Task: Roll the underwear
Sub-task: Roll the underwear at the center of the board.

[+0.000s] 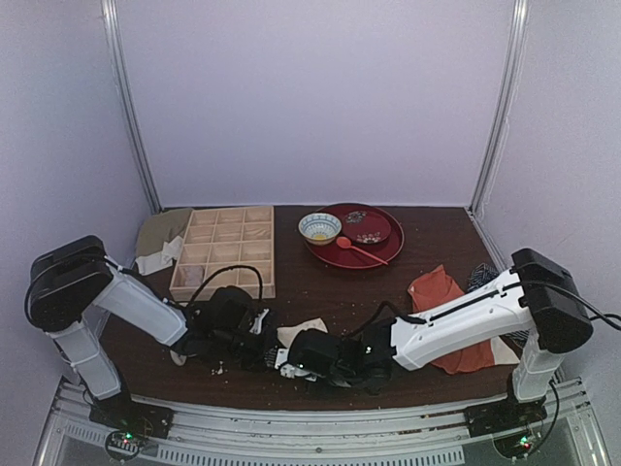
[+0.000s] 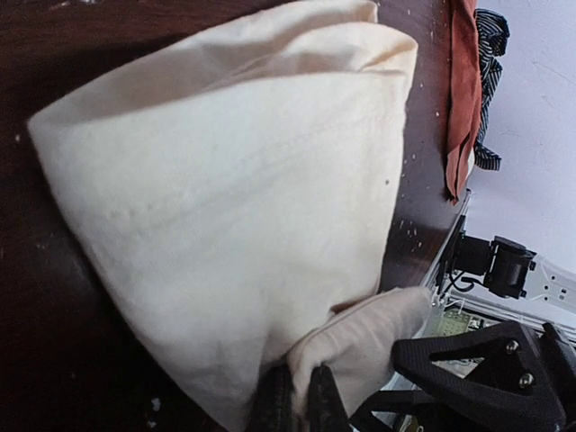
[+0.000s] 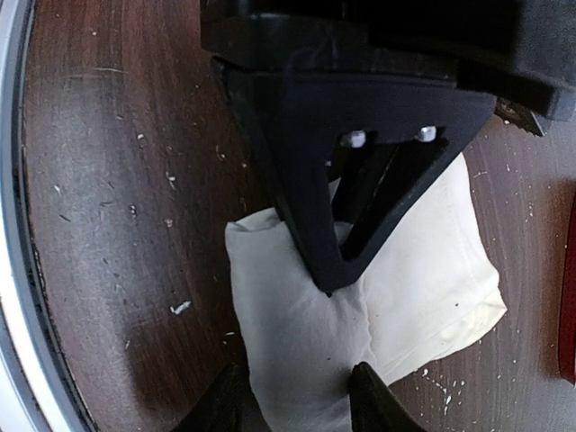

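Observation:
The underwear (image 1: 303, 333) is a cream cloth, partly rolled, lying near the table's front edge between both grippers. In the left wrist view its flat folded part (image 2: 234, 198) fills the frame, and my left gripper (image 2: 300, 396) is shut on a fold of its rolled edge. In the right wrist view the rolled end (image 3: 301, 324) lies between the fingers of my right gripper (image 3: 301, 400), which stand open on either side of it. The left gripper's black fingers (image 3: 333, 180) press down on the roll from above. The waistband label is hidden.
A wooden compartment box (image 1: 225, 250) stands at the back left, beside an olive cloth (image 1: 160, 233). A red tray (image 1: 383, 254) at the back holds a small bowl (image 1: 319, 228) and a red spoon. An orange-red garment (image 1: 437, 291) and dark striped cloth (image 1: 480, 277) lie right.

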Controlling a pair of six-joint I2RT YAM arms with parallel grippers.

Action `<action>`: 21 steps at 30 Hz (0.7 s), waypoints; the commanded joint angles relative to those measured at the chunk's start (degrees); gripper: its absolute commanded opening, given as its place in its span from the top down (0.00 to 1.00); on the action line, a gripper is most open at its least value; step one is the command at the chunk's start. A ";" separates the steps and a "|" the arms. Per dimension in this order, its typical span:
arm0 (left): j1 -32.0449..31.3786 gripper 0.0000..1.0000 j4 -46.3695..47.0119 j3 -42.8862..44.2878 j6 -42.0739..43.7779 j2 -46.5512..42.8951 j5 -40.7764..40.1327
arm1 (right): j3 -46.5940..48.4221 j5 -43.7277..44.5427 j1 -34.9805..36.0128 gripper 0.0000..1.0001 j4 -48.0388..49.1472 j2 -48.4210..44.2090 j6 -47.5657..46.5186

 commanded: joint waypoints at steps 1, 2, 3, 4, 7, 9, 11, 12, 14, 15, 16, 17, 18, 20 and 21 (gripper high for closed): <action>0.37 1.00 -11.93 -2.28 1.96 3.60 -3.64 | -1.20 3.50 0.37 0.61 2.09 1.69 -1.91; 0.40 1.00 -11.99 -2.24 1.95 3.61 -3.50 | -1.22 3.33 0.56 0.61 2.07 2.00 -2.15; 0.53 1.00 -11.97 -2.20 2.01 3.66 -3.41 | -1.46 3.50 0.76 0.61 2.31 2.33 -2.48; 0.60 1.00 -11.96 -2.20 2.19 3.68 -3.24 | -1.57 3.74 1.00 0.61 2.47 2.66 -2.56; 0.81 1.00 -12.00 -2.22 2.54 3.69 -2.78 | -2.05 4.19 1.57 0.61 2.63 3.52 -2.98; 0.98 1.00 -12.03 -2.20 2.75 3.77 -2.56 | -2.46 4.57 1.93 0.61 2.89 4.17 -3.27; 1.03 1.00 -12.00 -2.11 2.88 3.86 -2.27 | -2.95 4.96 2.17 0.61 3.46 4.89 -3.41; 1.11 1.00 -12.01 -2.11 2.95 3.91 -2.14 | -3.10 5.18 2.27 0.61 3.82 5.34 -3.39; 1.18 1.00 -12.01 -2.02 3.10 3.96 -1.89 | -3.32 6.08 2.56 0.62 4.41 6.10 -3.23; 1.18 1.00 -11.99 -2.02 3.09 3.99 -1.82 | -3.33 6.33 2.76 0.63 4.51 6.35 -3.32; 1.14 1.00 -11.97 -2.09 3.11 3.96 -1.74 | -3.37 6.66 2.87 0.66 4.56 6.50 -3.41; 1.15 1.00 -11.93 -2.11 3.19 3.96 -1.63 | -3.35 7.23 3.06 0.71 4.71 6.83 -3.51; 1.17 1.00 -11.92 -2.06 3.23 3.96 -1.54 | -3.38 7.69 3.24 0.75 4.80 6.97 -3.58; 1.24 1.00 -11.91 -1.98 3.39 3.96 -1.32 | -3.44 8.18 3.56 0.77 5.01 7.32 -3.67; 1.31 1.00 -11.99 -1.94 3.52 3.96 -1.13 | -3.61 8.49 3.59 0.79 5.33 7.35 -3.77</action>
